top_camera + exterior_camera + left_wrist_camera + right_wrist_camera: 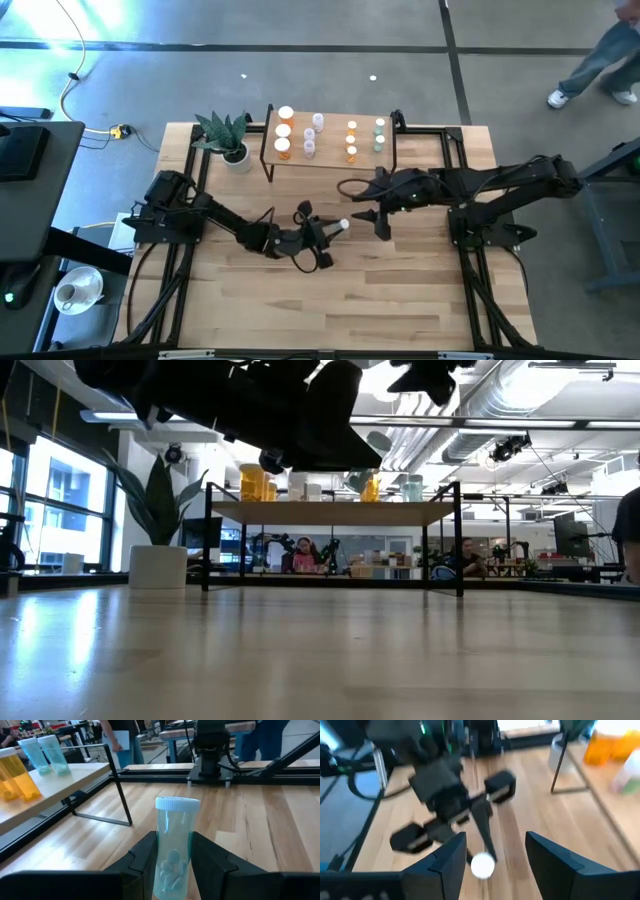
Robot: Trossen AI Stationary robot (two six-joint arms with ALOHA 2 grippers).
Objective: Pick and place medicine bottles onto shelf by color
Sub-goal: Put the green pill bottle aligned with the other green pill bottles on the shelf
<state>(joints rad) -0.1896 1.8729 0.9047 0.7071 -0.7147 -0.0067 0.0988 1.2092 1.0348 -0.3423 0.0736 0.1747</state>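
While clamped, bottle (173,850) fills left hand (172,865).

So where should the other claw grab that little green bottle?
Best just under the white cap, I'd say. The left gripper is shut on the bottle's lower body, so only the upper part is free. The cap end points toward the right gripper, whose fingers stand open, so coming straight from that side should fit.

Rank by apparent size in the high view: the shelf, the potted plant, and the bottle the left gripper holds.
1. shelf, clearly the largest.
2. potted plant, leaves spreading wider than its pot.
3. pale green bottle in the left gripper, smallest; mostly its white cap shows, so its full length is unclear.
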